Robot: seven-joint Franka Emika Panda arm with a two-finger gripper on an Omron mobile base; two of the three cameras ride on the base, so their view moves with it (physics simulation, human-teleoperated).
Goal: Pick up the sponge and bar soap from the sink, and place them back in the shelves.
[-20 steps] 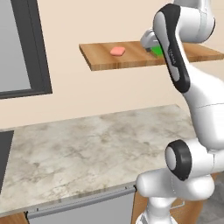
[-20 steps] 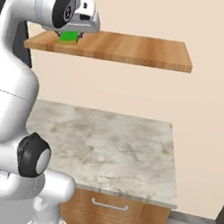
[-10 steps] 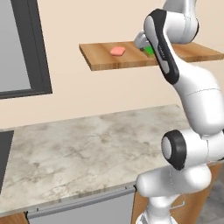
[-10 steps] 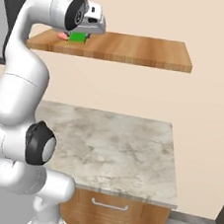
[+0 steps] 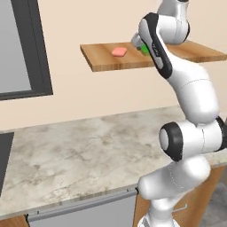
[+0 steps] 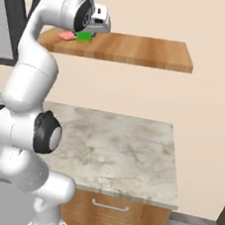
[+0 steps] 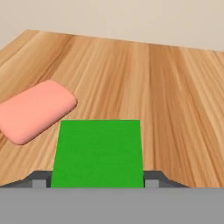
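Note:
The green sponge [image 7: 98, 153] sits between my gripper's [image 7: 96, 181] two dark fingertips [image 7: 39, 180], which are shut on its sides just over the wooden shelves [image 7: 166, 87]. Whether it rests on the plank I cannot tell. The pink bar soap [image 7: 36, 110] lies flat on the plank close to the sponge's left. In the left base view the soap [image 5: 119, 52] lies on the shelves [image 5: 106, 62] left of the sponge [image 5: 144, 49], not hidden by my arm. From the right, the gripper [image 6: 86, 34] holds the sponge [image 6: 84, 37] beside the soap [image 6: 66, 36]. A black strip [image 5: 3, 150] at the counter's left edge may be the sink.
A marble counter [image 5: 88, 150] runs below the shelves [image 6: 137, 52], with wooden drawers [image 6: 112, 209] under it. A dark-framed window [image 5: 26, 48] is on the wall at the left. The shelf's right half is bare wood.
My gripper has carried the sponge forward over the shelf, closer to the bar soap. The soap has stayed where it was.

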